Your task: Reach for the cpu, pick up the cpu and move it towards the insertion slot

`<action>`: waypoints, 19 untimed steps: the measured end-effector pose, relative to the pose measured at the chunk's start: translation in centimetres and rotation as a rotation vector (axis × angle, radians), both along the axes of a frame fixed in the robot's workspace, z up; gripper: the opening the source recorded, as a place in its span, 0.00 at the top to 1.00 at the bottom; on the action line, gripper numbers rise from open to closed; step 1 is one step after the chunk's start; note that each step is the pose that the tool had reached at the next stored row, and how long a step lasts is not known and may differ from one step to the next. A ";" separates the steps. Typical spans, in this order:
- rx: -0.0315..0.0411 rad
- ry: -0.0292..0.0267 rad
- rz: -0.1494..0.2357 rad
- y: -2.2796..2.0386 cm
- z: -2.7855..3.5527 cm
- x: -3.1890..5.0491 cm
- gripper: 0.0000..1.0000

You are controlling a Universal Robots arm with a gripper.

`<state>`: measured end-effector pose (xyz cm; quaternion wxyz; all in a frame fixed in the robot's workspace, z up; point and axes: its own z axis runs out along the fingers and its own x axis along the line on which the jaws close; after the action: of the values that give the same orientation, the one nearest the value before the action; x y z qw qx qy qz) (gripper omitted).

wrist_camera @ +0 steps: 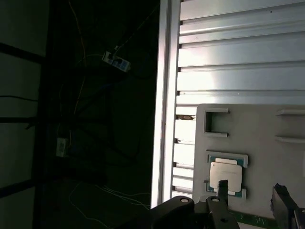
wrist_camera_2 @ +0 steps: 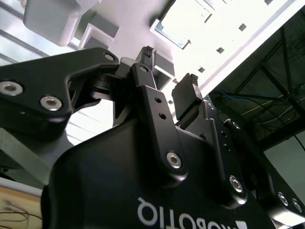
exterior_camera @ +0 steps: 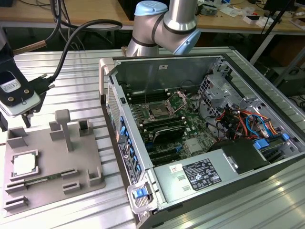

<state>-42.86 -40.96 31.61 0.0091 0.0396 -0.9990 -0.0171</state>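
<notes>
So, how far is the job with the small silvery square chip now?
Nothing looks finished. The silvery square cpu lies in its recess on the grey plastic plate. In hand: the reach; the open, empty gripper hovers near it. Left: the grasp and the carry to the metal-framed insertion slot.

My arm [exterior_camera: 164, 28] was brushed silver tubing with pale blue joint caps [exterior_camera: 150, 8], top centre of the exterior view. Thick black cables [exterior_camera: 58, 71] trailed upper left. My matte black gripper [wrist_camera_2: 167, 71] wore round silver screws [wrist_camera_2: 174, 160] and white lettering.
</notes>
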 end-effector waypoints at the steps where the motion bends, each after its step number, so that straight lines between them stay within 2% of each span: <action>1: 0.0000 0.0000 0.008 -0.01 -0.26 -0.03 0.55; 8: -0.0001 0.0001 0.025 -0.07 -1.45 -0.72 0.55; 13: 0.0001 -0.0004 0.026 -0.12 -2.14 -1.61 0.54; 14: 0.0000 -0.0004 0.026 -0.11 -2.14 -1.61 0.48; 15: -0.0001 -0.0003 0.025 -0.11 -2.14 -1.62 0.48; 19: -0.0003 -0.0005 0.025 -0.12 -2.26 -1.63 0.24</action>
<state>-44.50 -41.07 29.35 0.0090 0.0523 -0.9985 -0.0168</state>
